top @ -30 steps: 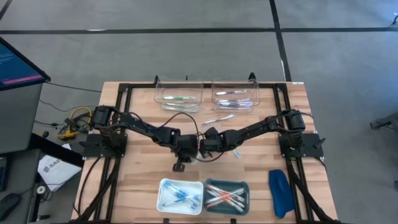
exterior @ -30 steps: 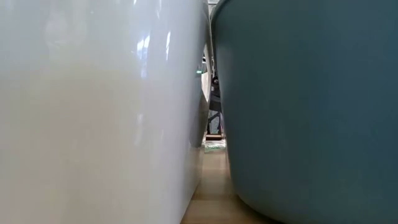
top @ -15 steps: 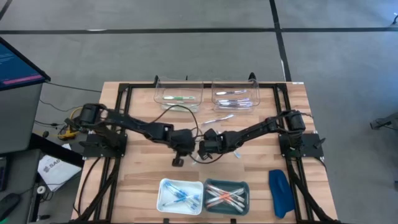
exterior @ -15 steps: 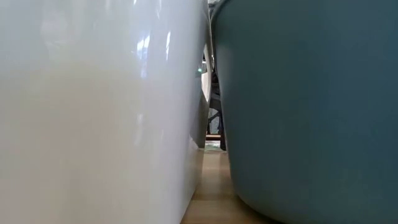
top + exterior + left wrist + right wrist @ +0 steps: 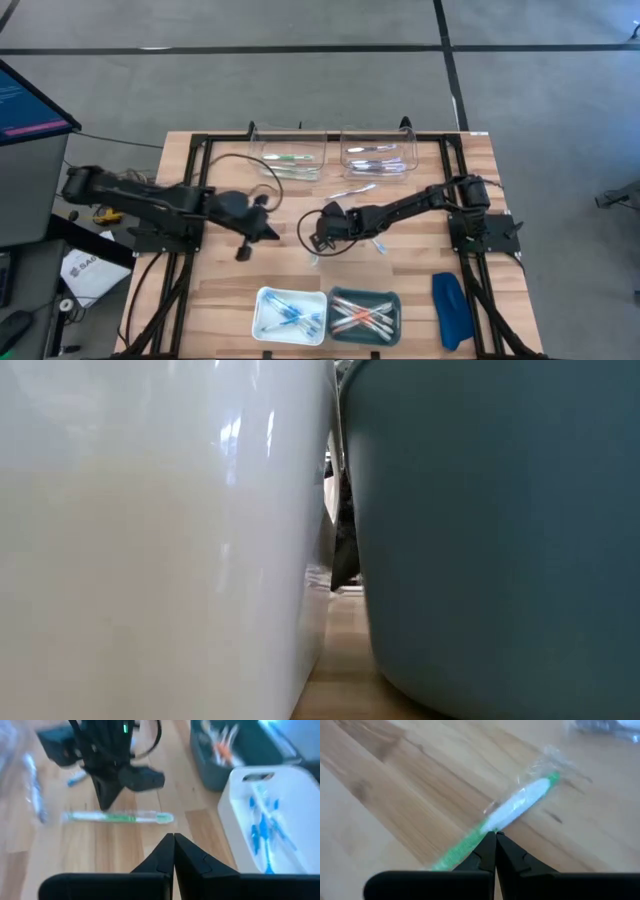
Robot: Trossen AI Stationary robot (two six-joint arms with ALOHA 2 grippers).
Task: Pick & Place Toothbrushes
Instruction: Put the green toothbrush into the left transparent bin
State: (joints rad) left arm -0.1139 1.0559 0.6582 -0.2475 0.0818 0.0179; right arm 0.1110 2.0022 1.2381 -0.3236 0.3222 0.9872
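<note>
Green toothbrush (image 5: 117,817) in clear wrap, flat on wood, mid-table. Blue ones (image 5: 288,316) in white tray, near edge; orange/white (image 5: 361,317) in teal tray. Silvery ones (image 5: 373,154) in far clear bin; green one (image 5: 290,158) in far left bin.

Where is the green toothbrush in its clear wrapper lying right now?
The green toothbrush lies flat on the bare wooden table near its middle, just beside the right gripper, beyond the white bin.

Low view: white bin (image 5: 150,540) and teal bin (image 5: 500,530) block nearly all; only a dark sliver visible between them. Right wrist view: green toothbrush (image 5: 510,815) partly hidden behind the fingers. Left wrist view blurred.
</note>
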